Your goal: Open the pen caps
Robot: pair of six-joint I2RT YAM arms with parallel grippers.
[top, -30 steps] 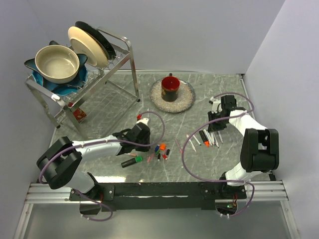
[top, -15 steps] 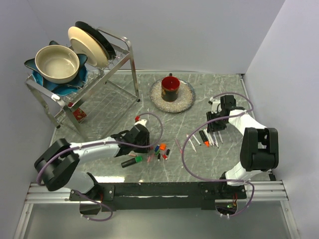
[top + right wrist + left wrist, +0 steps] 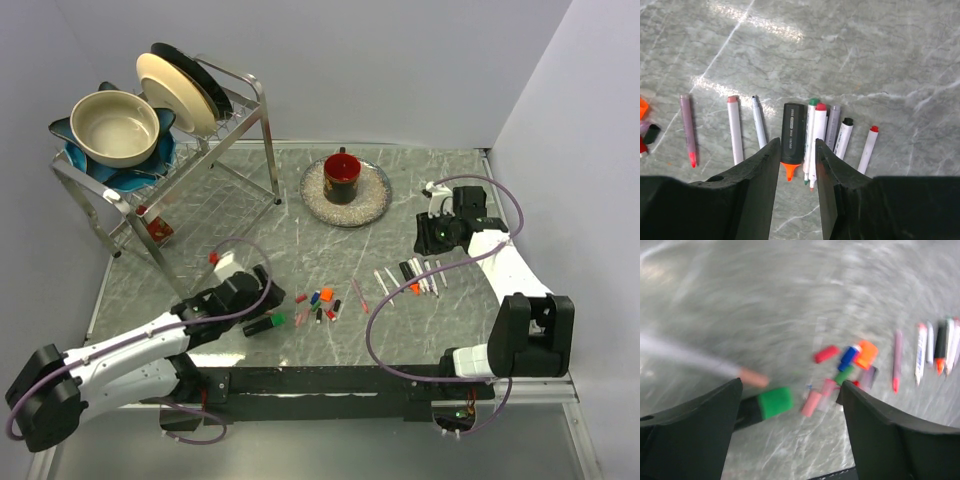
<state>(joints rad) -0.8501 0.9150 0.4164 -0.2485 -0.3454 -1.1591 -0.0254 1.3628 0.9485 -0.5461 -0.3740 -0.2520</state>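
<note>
Grey marbled table (image 3: 220, 230) between pale walls, with a dish rack (image 3: 215, 150) far left and a red mug (image 3: 342, 177) behind. Most pen caps (image 3: 318, 303) lie loose in a small heap near the front middle. One green cap (image 3: 775, 401) is still on a black marker (image 3: 258, 327) just left of the heap. The left gripper (image 3: 790, 386) hangs near that marker, fingers wide apart and empty; its view is smeared. The right gripper (image 3: 797, 143) hovers above a row of bare-tipped pens (image 3: 735, 130), fingers narrowly parted and empty, with a black highlighter (image 3: 792, 130) showing through the gap. Likely trouble: the marker is round and close to the heap, so a descent off its axis could roll it or scatter caps. Clamping the green cap rather than the body would leave the other arm nothing to pull. The right arm is well apart, and reaching across could sweep the pens. Small white print on the highlighter is too fine to read; no other writing shows.
</note>
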